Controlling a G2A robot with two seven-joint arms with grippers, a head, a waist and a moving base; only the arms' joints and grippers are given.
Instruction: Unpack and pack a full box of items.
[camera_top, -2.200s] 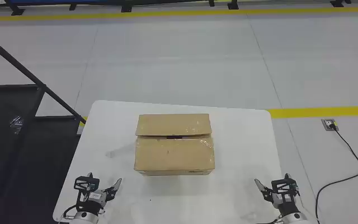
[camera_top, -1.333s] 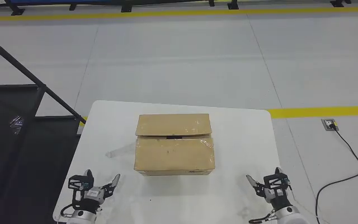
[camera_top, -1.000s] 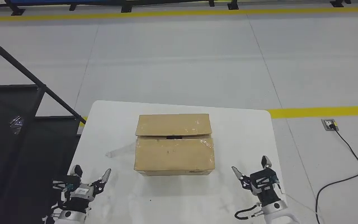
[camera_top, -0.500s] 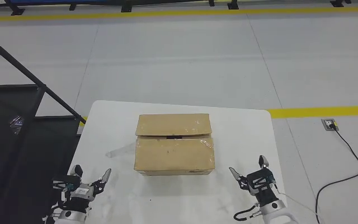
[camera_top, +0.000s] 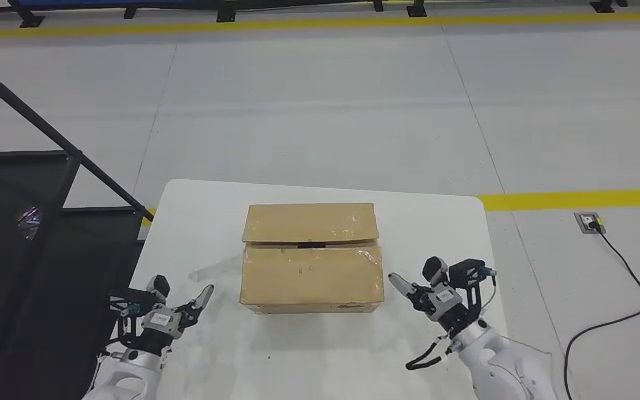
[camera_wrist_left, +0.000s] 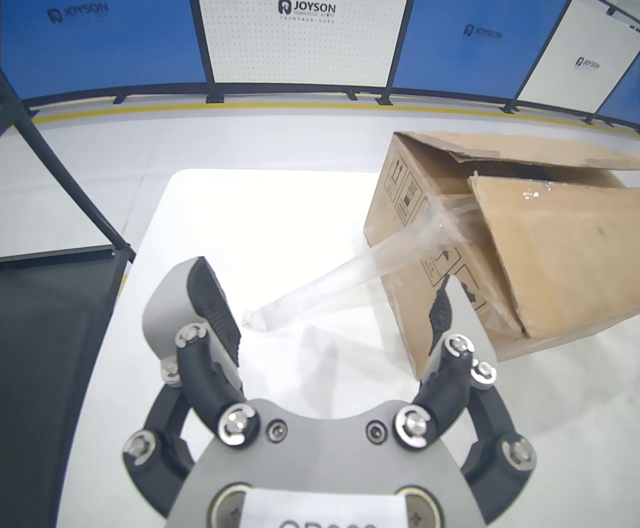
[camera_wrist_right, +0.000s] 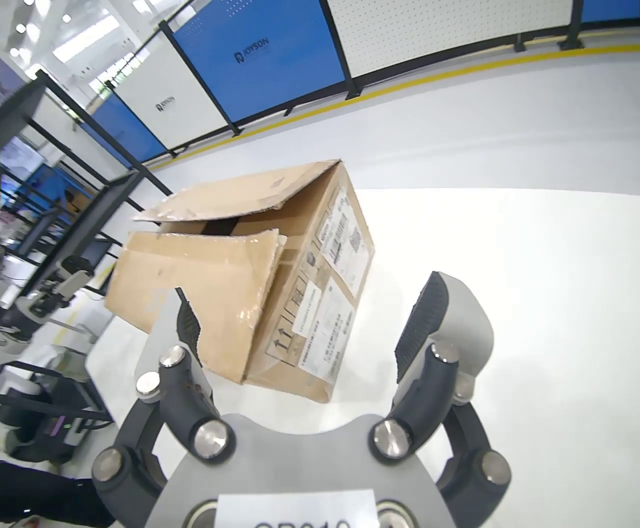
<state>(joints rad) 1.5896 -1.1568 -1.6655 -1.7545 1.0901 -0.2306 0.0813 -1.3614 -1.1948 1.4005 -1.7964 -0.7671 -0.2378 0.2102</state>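
A brown cardboard box (camera_top: 312, 258) stands in the middle of the white table (camera_top: 440, 240), its top flaps nearly closed with a dark slit between them. A strip of clear tape (camera_wrist_left: 345, 280) hangs loose from the box's (camera_wrist_left: 505, 240) end wall toward the table. My left gripper (camera_top: 180, 304) is open near the table's front left, a little short of the box's corner. My right gripper (camera_top: 416, 278) is open just off the box's front right corner, and in its own view the box (camera_wrist_right: 250, 280) lies just beyond the open gripper (camera_wrist_right: 305, 320).
A black frame post (camera_top: 70, 150) and a dark mat (camera_top: 40, 260) sit left of the table. A cable (camera_top: 610, 320) runs over the floor at the right. Bare table surface lies on both sides of the box and in front of it.
Both arms have risen from the table's front edge toward the box. The right gripper moved left and forward to the box's front right corner; the left one mainly rose.
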